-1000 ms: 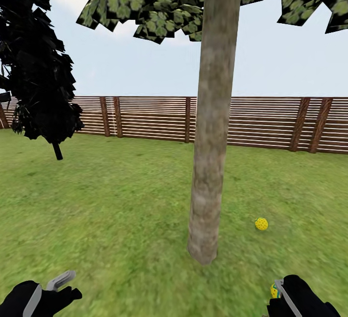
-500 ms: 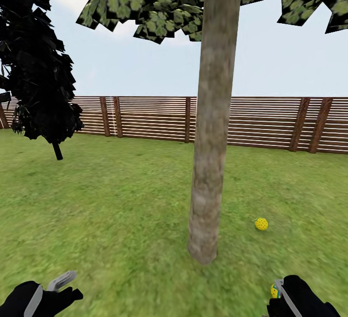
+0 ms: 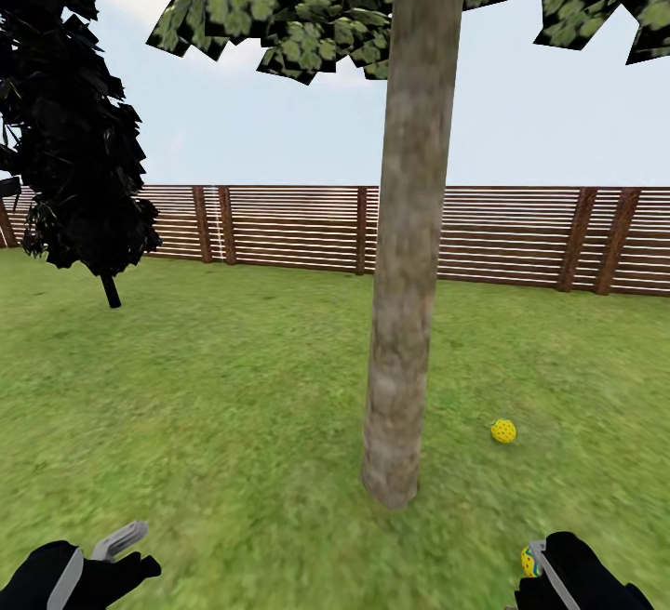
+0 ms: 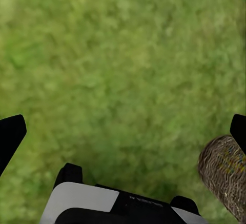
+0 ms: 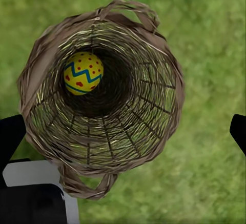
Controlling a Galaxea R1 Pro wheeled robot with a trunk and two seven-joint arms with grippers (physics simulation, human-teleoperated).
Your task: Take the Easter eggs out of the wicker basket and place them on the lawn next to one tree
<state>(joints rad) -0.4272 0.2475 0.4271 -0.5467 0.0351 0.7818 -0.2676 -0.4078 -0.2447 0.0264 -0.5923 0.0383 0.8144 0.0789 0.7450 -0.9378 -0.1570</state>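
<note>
One yellow dotted Easter egg [image 3: 503, 430] on green lawn [image 3: 233, 387] beside pale grey-brown tree trunk [image 3: 402, 312], right of centre. Second egg [image 5: 83, 73] inside brown wicker basket [image 5: 154, 126]; third unaccounted for. Right gripper [image 5: 123, 131] spread above basket, empty; left gripper [image 4: 123, 131] spread, empty.

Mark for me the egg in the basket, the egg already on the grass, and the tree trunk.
Egg in wicker basket [image 5: 83, 73], right wrist view, middle of its patterned shell.
Egg on the lawn [image 3: 503, 430], head view, centre of the shell.
Tree [image 3: 407, 312], head view, mid trunk.
</note>
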